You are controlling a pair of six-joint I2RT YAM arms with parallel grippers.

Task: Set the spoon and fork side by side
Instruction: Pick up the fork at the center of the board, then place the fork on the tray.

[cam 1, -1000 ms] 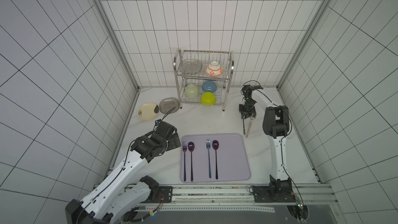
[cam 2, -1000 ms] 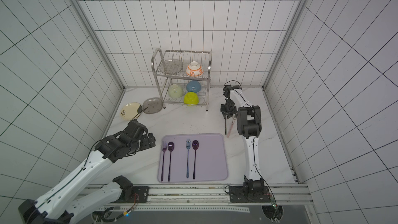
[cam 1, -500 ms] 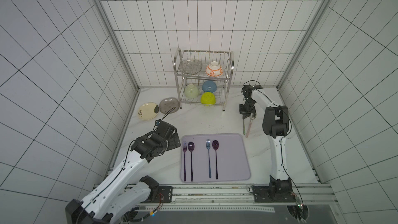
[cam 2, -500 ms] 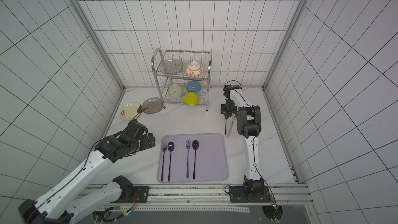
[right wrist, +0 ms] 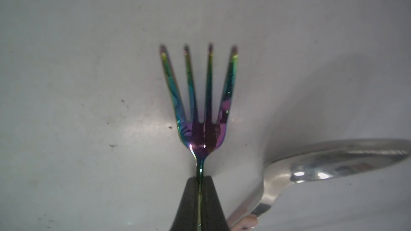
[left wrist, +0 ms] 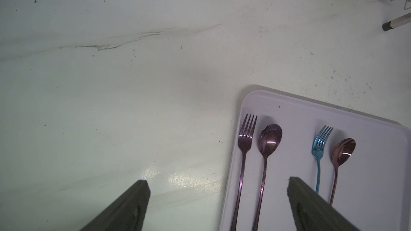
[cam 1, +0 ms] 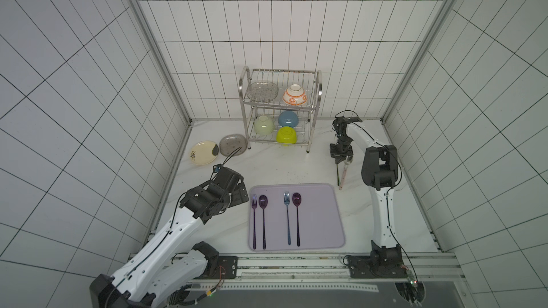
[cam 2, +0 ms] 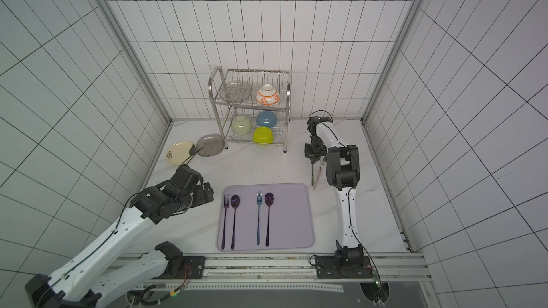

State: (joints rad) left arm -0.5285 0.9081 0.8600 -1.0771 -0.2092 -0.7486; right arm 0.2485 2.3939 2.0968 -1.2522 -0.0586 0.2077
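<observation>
While two white-and-black robot arms [cam 1: 382, 217] stand on a rail at its near edge, a white marbled bench [cam 1: 281, 167] fills the floor of a tiled booth. Against the back wall stands a two-shelf steel wire dish rack [cam 1: 281, 70] carrying coloured bowls [cam 1: 287, 135]. Near the front lies a flat lilac rectangular tray [cam 1: 320, 217] holding two fork-and-spoon pairs [cam 1: 263, 201], all parallel, heads toward the back wall. Left of the rack sit a cream round plate [cam 1: 203, 152] and a grey glass plate [cam 1: 234, 143].

The left fingers [left wrist: 124, 210] hang just beside the tray's left edge, spread wide with nothing between them. The right fingers [right wrist: 191, 205], on the right of the bench between rack and tray, are pressed together on the neck of a slim iridescent metal fork [right wrist: 200, 98].

Its long axis runs front to back, tines toward the back wall. In a top view the fork [cam 1: 338, 174] shows as a dark line ending near the tray's far right corner. Whether it rests on the bench or is lifted cannot be told.

Just beside it, on its right, lies a silver spoon with a pale pink handle [right wrist: 333, 163], angled so the two handle ends nearly meet.
</observation>
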